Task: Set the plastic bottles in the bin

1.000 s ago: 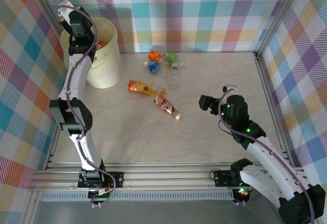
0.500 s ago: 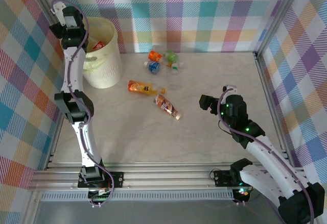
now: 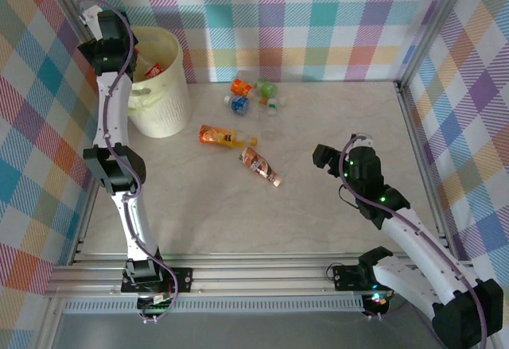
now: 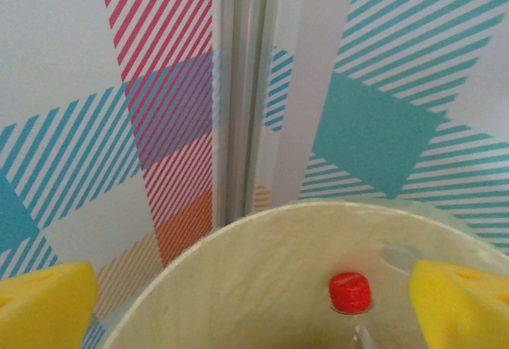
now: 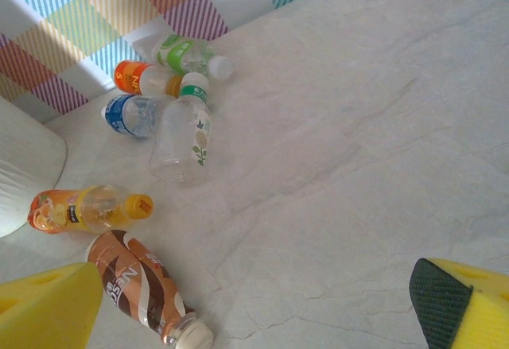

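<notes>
The cream bin (image 3: 163, 87) stands at the far left. My left gripper (image 3: 118, 55) hangs open over its left rim with nothing between the jaws. In the left wrist view the gripper (image 4: 254, 317) looks into the bin (image 4: 238, 277), where a red-capped bottle (image 4: 350, 292) lies. A red-labelled bottle (image 3: 153, 69) shows inside the bin from above. Several plastic bottles lie on the table: an orange one (image 3: 221, 136) (image 5: 83, 208), a brown one (image 3: 261, 165) (image 5: 139, 285), and a cluster (image 3: 254, 95) (image 5: 171, 95) by the back wall. My right gripper (image 3: 322, 157) (image 5: 254, 317) is open and empty, right of the brown bottle.
Plaid walls close in the table on the left, back and right, with a metal rail (image 3: 413, 134) along the right side. The marble tabletop (image 3: 238, 214) spreads between both arms. The bin's wall (image 5: 24, 174) shows at the left of the right wrist view.
My left gripper has opened and moved slightly lower over the bin's rim. The right gripper has shifted slightly. The bottles on the table have not moved.
</notes>
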Action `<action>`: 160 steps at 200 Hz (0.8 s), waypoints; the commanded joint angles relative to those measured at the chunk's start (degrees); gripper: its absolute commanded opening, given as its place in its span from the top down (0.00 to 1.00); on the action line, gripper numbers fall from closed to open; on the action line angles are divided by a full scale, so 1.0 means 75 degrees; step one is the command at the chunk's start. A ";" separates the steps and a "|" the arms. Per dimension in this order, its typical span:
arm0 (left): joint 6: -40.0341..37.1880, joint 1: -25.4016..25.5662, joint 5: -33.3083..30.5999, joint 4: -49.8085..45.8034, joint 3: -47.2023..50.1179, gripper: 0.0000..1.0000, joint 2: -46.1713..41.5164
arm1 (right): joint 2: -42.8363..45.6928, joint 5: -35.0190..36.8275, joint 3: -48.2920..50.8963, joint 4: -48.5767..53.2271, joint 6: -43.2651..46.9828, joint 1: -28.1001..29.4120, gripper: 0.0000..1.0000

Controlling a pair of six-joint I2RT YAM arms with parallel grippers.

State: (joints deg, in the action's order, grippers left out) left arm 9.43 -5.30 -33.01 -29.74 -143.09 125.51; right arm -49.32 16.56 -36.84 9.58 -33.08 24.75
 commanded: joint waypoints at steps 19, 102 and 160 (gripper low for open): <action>0.0691 0.0426 0.0519 -0.0193 0.0384 0.00 -0.1240 | -0.0218 0.0189 -0.0056 -0.0180 -0.0288 -0.0025 0.00; 0.2308 0.1334 0.1697 0.2854 0.6384 0.00 -0.5336 | -0.0849 -0.0788 -0.0383 -0.0219 0.0426 -0.0014 0.00; 0.3467 0.2556 0.2030 0.2435 0.9003 0.00 -0.7381 | -0.1436 -0.1197 -0.0661 -0.0558 0.0353 -0.0013 0.00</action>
State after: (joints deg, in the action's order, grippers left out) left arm 30.26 10.63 -20.10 -10.37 -79.68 74.04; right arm -59.16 9.72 -39.44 8.21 -30.89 24.75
